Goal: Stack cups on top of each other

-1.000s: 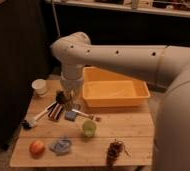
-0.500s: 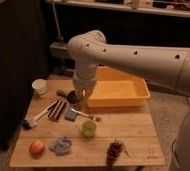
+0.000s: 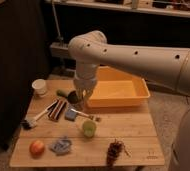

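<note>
The cream-white cup [image 3: 39,86] stands upright at the table's back left. The translucent light green cup [image 3: 89,128] stands upright near the table's middle front. My gripper [image 3: 79,100] hangs over the back middle of the table, by the bin's left front corner, between the two cups. The dark grey metal cup hangs in the gripper's fingers.
A large yellow-orange bin [image 3: 133,95] fills the back right. Between the cups lie a brush [image 3: 35,120], a dark brown block [image 3: 58,109] and a blue sponge [image 3: 72,114]. An apple [image 3: 36,147], a grey-blue cloth [image 3: 62,145] and a pine cone [image 3: 115,149] lie along the front edge.
The arm has swung to the right and the gripper has shifted a little right along the table's back. Both standing cups stay where they were.
</note>
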Controlling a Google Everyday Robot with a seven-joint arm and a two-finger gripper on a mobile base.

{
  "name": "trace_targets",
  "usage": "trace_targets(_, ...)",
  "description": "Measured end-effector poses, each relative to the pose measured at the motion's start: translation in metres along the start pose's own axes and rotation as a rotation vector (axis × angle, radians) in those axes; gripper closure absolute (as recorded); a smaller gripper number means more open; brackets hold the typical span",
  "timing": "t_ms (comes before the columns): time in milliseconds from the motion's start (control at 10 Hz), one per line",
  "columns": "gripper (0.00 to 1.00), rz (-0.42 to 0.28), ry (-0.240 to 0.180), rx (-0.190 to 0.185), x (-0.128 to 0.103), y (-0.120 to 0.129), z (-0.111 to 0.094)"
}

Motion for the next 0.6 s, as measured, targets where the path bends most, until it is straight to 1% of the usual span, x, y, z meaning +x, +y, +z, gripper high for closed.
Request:
trace_targets(100, 1.0, 0.021, 0.01, -0.014, 0.001, -0.01, 0.007)
trace_targets(200, 1.0, 0.049, 0.023, -0.042, 0.004, -0.028, 0.015)
trace_targets(400, 1.0, 0.068, 0.032, -0.067, 0.007, -0.041, 0.019)
trace_targets(500, 1.0, 0.072, 0.041, -0.086, 0.01, -0.046, 0.023)
trace_targets(600, 1.0, 0.082, 0.052, -0.099, 0.012, -0.059, 0.029)
